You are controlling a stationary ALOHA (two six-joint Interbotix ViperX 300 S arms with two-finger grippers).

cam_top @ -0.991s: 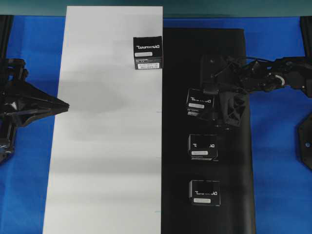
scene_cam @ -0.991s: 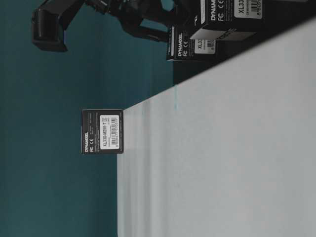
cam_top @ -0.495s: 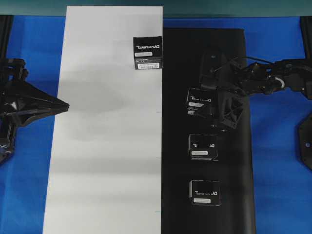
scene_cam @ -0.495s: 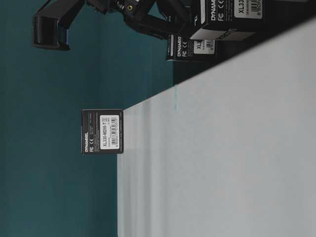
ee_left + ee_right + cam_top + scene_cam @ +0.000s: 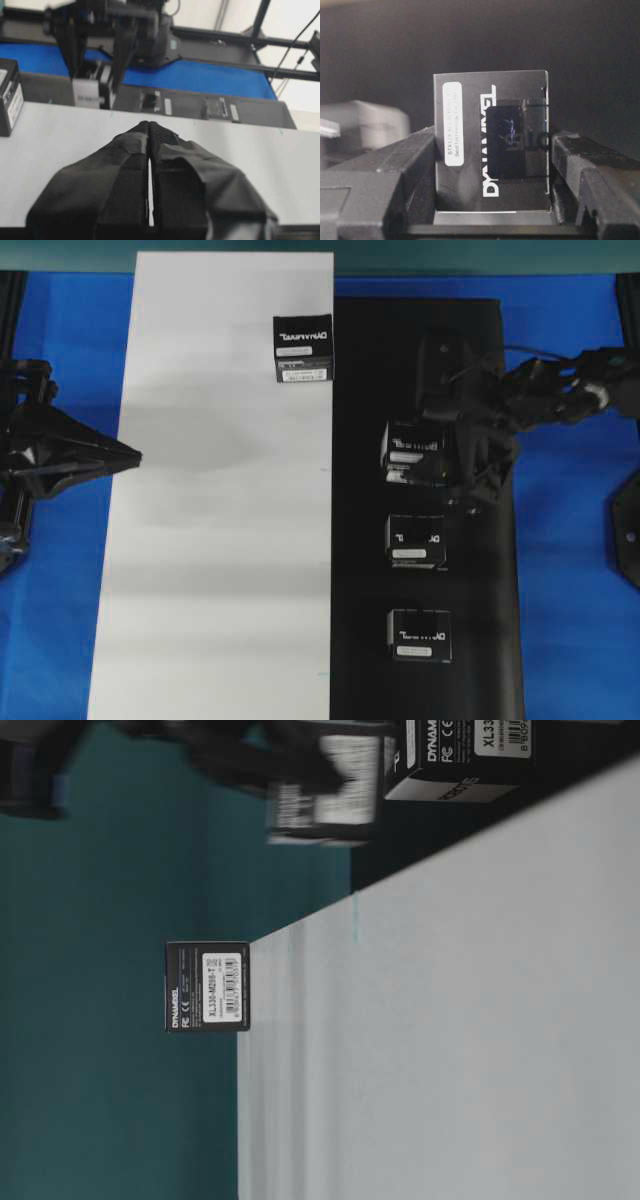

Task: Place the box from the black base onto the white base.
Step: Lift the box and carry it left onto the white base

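The right gripper (image 5: 492, 210) has its jaws pinching the box (image 5: 415, 452), which has just come up off the black base (image 5: 480, 640) near its far end, blurred in motion; the carry to the white base (image 5: 220, 540) can begin. The left gripper (image 5: 150, 127) hangs pressed together.

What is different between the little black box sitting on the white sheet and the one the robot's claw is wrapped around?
The box on the white sheet stands free and untouched on the white base; the gripped box is clamped between the fingers of the right gripper over the black base. The free one looks sharp and square; the gripped one looks blurred and slightly skewed. Both are small black cartons with white lettering and a white label.
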